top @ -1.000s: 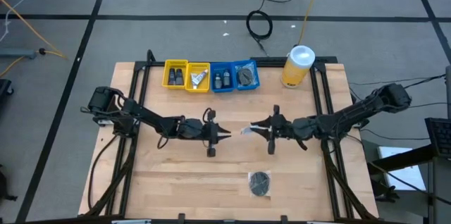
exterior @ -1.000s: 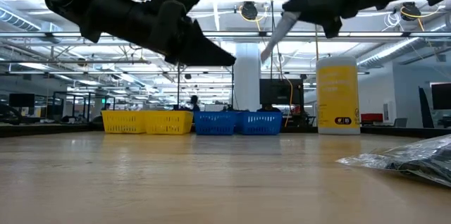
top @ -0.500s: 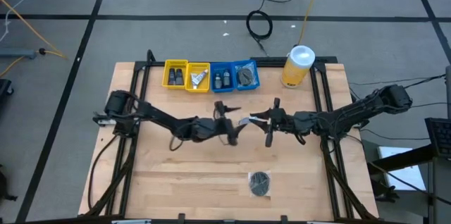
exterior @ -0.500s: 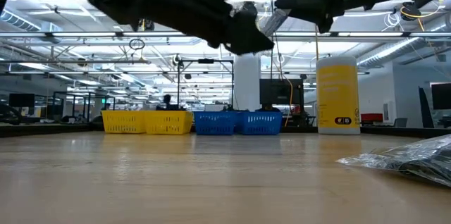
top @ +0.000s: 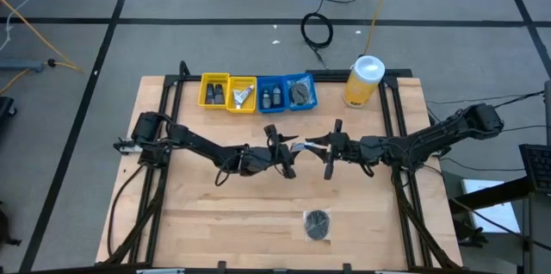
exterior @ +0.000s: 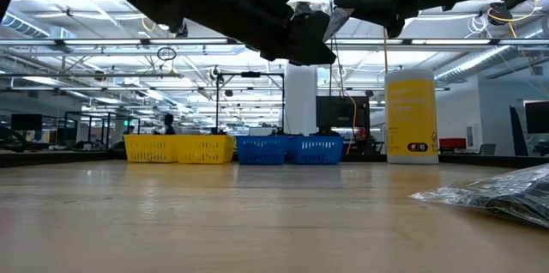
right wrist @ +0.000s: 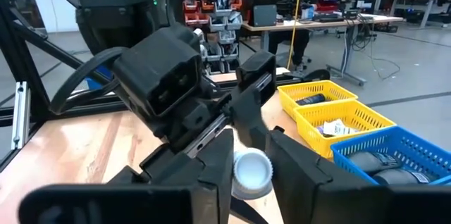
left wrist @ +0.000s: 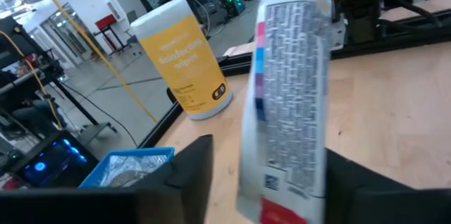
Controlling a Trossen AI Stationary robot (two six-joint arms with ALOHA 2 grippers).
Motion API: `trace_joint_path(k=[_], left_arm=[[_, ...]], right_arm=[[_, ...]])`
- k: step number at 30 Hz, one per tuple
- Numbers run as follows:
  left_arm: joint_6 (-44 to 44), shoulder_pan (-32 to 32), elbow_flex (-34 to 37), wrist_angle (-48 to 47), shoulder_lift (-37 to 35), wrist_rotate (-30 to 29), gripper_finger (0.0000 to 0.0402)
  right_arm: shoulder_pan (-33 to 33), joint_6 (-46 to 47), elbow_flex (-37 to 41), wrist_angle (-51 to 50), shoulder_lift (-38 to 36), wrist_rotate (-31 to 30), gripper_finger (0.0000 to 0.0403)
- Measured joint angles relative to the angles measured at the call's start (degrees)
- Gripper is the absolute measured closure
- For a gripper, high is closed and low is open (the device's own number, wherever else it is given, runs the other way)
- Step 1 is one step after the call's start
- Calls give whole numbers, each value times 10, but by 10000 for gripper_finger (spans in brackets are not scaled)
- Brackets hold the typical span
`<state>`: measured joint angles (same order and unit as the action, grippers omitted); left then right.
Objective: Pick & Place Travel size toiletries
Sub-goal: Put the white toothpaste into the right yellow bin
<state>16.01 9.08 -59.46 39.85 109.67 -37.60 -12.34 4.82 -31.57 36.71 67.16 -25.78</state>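
tabletop [top: 198, 214]: light wood, dark frame rails down both sides
back edge: two yellow bins [top: 227, 92] then two blue bins [top: 285, 93], all in a row touching
back right: yellow canister [top: 363, 82] with white lid, standing upright
front middle: dark round packet [top: 317, 224] lying flat, well apart from everything else

White tube [left wrist: 289, 104] ends cut off, bin contents [top: 258, 95] perhaps too small
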Motion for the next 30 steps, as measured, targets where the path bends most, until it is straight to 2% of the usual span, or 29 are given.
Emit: trace_joint_path(k=[9, 12, 16, 22, 25, 30], left_arm=[[3, 9, 0, 1, 0, -1, 349], [12, 16, 0, 1, 0, -1, 389], [14, 24, 0, -7, 0, -2, 390], [-21, 28, 0, -67, -1, -17, 397], [-54, 29, 0, -128, -17, -24, 398], [-112, 23, 36, -235, -83, -89, 398]], right_arm=[[0, 0, 1, 1, 0, 0, 329], [0, 0, 7, 0, 0, 1, 317], [0, -13, 10, 6, 0, 3, 280], [-16, -114, 10, 99, -3, 6, 226], [-32, -158, 10, 134, -4, 3, 212], [-64, -193, 10, 155, -5, 4, 207]])
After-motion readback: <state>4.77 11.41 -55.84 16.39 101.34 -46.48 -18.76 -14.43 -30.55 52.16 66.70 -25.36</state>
